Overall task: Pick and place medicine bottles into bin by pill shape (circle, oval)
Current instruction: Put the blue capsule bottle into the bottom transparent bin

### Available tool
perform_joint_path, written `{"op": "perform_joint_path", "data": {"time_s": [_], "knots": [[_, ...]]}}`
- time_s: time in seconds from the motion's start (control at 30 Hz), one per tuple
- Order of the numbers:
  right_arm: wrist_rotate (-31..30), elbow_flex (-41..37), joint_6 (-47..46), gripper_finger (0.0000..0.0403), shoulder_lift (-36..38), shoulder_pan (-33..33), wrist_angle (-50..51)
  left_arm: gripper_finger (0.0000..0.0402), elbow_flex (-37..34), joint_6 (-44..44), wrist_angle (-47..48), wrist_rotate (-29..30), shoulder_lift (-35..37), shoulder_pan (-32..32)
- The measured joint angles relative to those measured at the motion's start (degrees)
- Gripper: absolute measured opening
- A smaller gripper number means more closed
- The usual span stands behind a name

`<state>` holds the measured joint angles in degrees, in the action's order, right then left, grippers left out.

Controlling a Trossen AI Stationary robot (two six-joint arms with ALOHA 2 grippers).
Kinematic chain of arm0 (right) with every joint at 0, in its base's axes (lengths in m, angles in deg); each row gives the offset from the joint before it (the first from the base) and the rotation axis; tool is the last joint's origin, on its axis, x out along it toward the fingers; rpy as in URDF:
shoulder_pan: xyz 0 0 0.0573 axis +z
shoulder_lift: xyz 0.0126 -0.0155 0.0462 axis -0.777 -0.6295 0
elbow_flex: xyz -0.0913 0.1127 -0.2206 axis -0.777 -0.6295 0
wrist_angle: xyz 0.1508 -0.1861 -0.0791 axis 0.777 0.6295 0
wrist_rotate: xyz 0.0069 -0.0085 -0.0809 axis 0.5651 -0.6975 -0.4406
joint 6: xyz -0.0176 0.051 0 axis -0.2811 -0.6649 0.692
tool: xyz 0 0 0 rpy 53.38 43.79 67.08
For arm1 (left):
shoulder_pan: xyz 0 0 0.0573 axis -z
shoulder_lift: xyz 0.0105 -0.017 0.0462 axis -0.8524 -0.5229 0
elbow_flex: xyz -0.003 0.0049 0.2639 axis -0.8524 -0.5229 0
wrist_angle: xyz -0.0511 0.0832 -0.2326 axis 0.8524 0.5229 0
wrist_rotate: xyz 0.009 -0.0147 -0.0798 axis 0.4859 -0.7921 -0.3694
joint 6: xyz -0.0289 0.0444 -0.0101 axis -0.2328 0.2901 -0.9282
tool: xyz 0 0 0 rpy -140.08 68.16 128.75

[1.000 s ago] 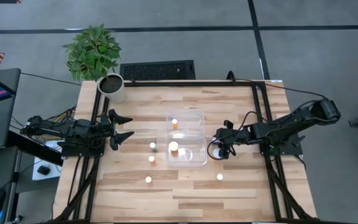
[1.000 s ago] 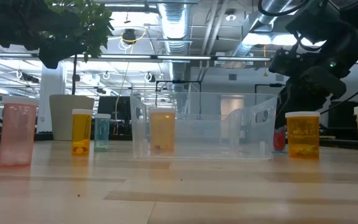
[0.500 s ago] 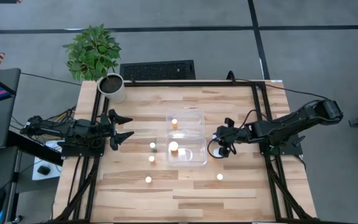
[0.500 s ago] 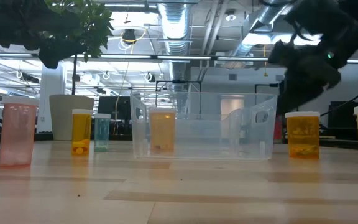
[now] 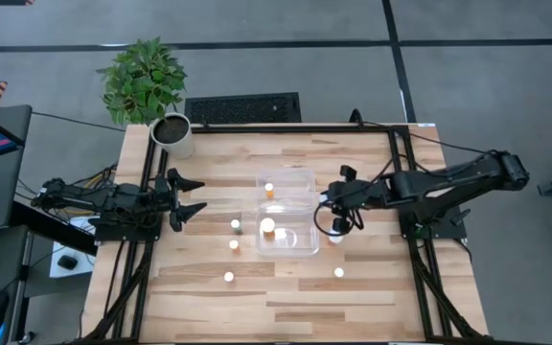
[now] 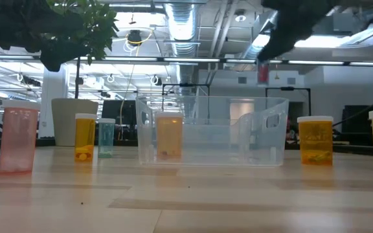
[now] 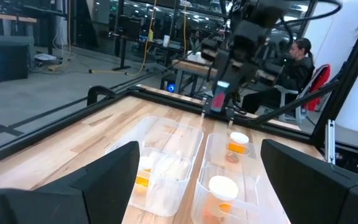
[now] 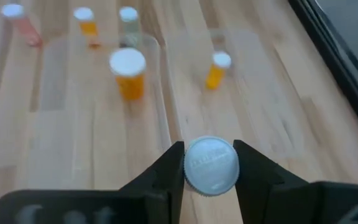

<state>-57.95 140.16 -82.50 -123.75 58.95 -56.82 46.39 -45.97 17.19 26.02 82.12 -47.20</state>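
Right gripper (image 8: 209, 163): jaws pinching a white-capped bottle (image 8: 211, 165), axis upright, above the table. Bin (image 5: 307, 178) ahead and below the jaws. Left gripper (image 5: 193, 198): spread, idle, well apart.

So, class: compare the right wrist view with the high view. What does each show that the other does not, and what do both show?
Only the right wrist view shows the right end effector shut on a white-capped bottle, seen close up. Only the high view shows the potted plant, the waiting left end effector and the whole wooden table. Both show the clear bin holding bottles, and loose bottles standing on the table beyond it.
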Motion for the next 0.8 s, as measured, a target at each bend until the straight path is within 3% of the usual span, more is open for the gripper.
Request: {"op": "perform_joint_path", "data": {"time_s": [0.53,0.8], "knots": [[3.6,11.7,4.9,0.0122,-23.2,5.5,-10.8,0.033,0.0,0.0,0.4,0.0,0.0,0.0],[7.2,12.4,8.1,0.0122,-27.1,5.7,-15.5,0.033,0.0,0.0,1.0,0.0,0.0,0.0]]}}
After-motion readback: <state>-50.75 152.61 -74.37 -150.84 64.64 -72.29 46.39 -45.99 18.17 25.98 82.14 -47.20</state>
